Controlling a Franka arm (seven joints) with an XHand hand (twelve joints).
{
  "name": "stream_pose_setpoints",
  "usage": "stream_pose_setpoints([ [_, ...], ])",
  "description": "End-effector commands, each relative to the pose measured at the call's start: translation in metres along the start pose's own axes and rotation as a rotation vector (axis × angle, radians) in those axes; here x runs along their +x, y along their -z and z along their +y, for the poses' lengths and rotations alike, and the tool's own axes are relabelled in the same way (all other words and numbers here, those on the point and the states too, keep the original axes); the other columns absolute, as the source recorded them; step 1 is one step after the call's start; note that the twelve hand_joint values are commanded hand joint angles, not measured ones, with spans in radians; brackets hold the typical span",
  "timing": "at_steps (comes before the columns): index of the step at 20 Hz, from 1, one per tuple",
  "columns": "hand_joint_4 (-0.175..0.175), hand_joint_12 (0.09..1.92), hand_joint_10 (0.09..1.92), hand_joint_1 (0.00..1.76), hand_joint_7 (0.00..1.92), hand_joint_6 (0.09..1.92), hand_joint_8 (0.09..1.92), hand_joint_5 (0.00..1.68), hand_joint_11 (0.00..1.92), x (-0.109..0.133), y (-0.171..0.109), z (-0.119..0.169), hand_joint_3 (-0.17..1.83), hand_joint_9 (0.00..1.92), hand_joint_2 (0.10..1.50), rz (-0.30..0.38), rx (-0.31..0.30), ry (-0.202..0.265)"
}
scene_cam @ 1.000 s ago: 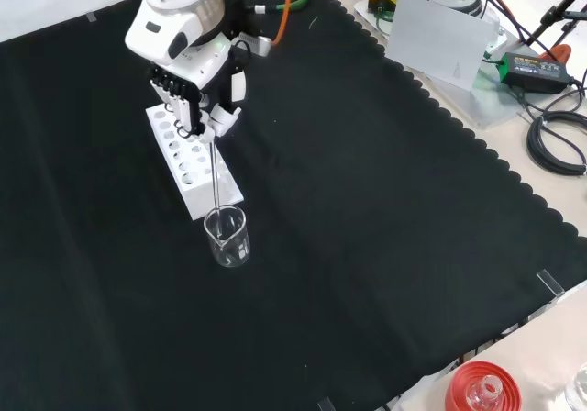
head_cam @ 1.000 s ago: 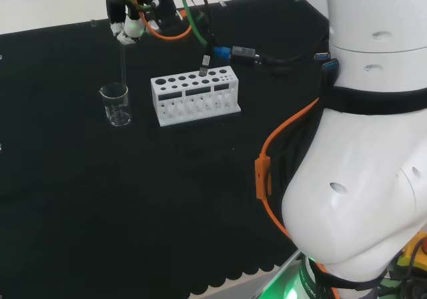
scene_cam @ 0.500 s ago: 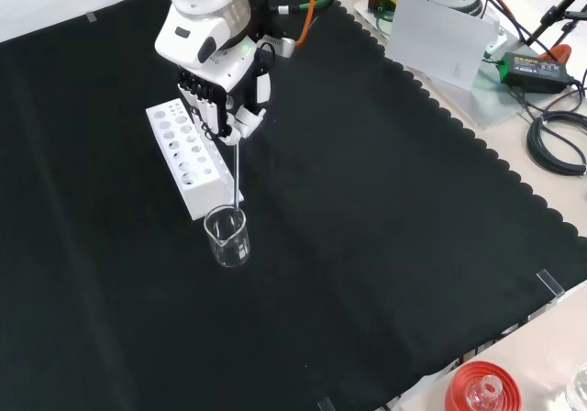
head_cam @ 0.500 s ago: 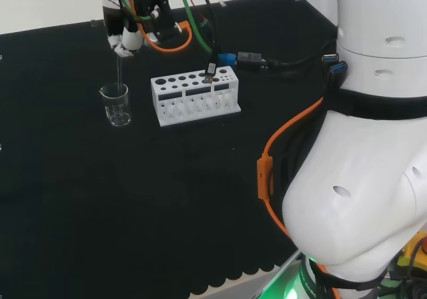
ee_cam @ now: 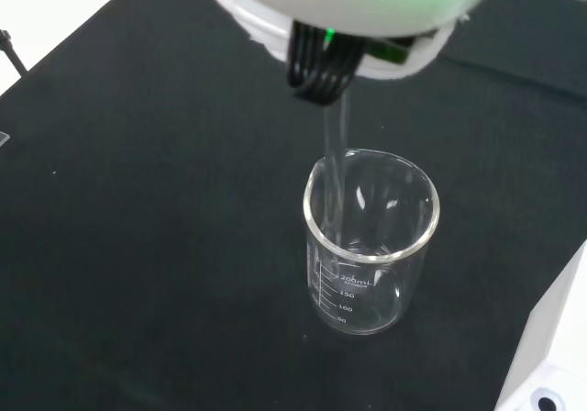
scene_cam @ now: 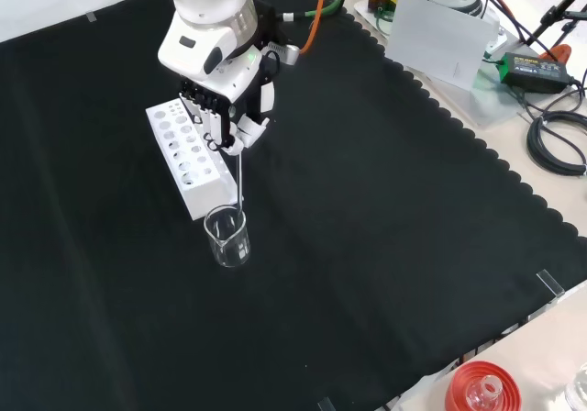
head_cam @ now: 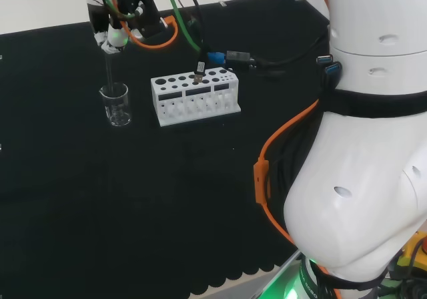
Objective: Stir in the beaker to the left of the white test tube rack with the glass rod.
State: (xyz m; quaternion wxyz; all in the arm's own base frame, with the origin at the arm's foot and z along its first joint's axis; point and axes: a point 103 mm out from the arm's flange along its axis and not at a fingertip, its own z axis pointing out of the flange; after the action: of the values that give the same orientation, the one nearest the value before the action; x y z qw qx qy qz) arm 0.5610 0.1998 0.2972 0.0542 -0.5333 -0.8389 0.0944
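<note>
A clear glass beaker (head_cam: 117, 105) (scene_cam: 228, 237) (ee_cam: 371, 240) stands on the black cloth, left of the white test tube rack (head_cam: 194, 94) (scene_cam: 192, 158) in the head view. The hand (head_cam: 115, 27) (scene_cam: 227, 122) hangs above the beaker with its fingers curled round the top of a thin glass rod (head_cam: 108, 72) (scene_cam: 240, 180) (ee_cam: 337, 177). The rod points straight down and its lower end dips inside the beaker's rim. In the wrist view the rod runs down along the beaker's inner wall, and a blurred white part of the hand (ee_cam: 348, 7) sits above it.
Orange and green cables (head_cam: 160, 35) trail behind the hand. The arm's big white links (head_cam: 367, 152) take up the head view's right. A red ribbed stand (scene_cam: 481, 388) with glassware sits at the front view's lower right, off the cloth. A power brick and cords (scene_cam: 541, 72) lie past the cloth's scalloped edge.
In the head view the hand with the rod has drifted left; in the front view it shifted right and slightly down. The rod's lower end stays in the beaker. Beaker and rack stand unmoved.
</note>
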Motion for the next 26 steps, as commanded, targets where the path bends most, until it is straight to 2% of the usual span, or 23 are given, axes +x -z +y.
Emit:
stream_pose_setpoints([
  [1, -0.175, 0.74, 0.44, 1.33, 1.39, 0.61, 0.73, 1.2, 1.61, 0.002, -0.001, 0.002, 0.74, 1.77, 0.61, 0.003, 0.008, -0.002],
  [11, -0.175, 0.74, 0.44, 1.33, 1.39, 0.61, 0.73, 1.2, 1.61, -0.003, 0.002, 0.011, 0.74, 1.77, 0.61, 0.035, 0.011, -0.002],
  [18, -0.175, 0.74, 0.44, 1.33, 1.39, 0.61, 0.73, 1.2, 1.61, -0.012, 0.003, 0.022, 0.74, 1.77, 0.61, 0.031, 0.014, 0.008],
  [22, -0.175, 0.74, 0.44, 1.33, 1.39, 0.61, 0.73, 1.19, 1.61, -0.039, 0.0, 0.031, 0.74, 1.77, 0.61, 0.067, 0.008, 0.009],
  [26, -0.175, 0.74, 0.44, 1.33, 1.39, 0.61, 0.73, 1.19, 1.61, -0.049, -0.004, 0.024, 0.74, 1.77, 0.61, 0.028, -0.017, -0.004],
])
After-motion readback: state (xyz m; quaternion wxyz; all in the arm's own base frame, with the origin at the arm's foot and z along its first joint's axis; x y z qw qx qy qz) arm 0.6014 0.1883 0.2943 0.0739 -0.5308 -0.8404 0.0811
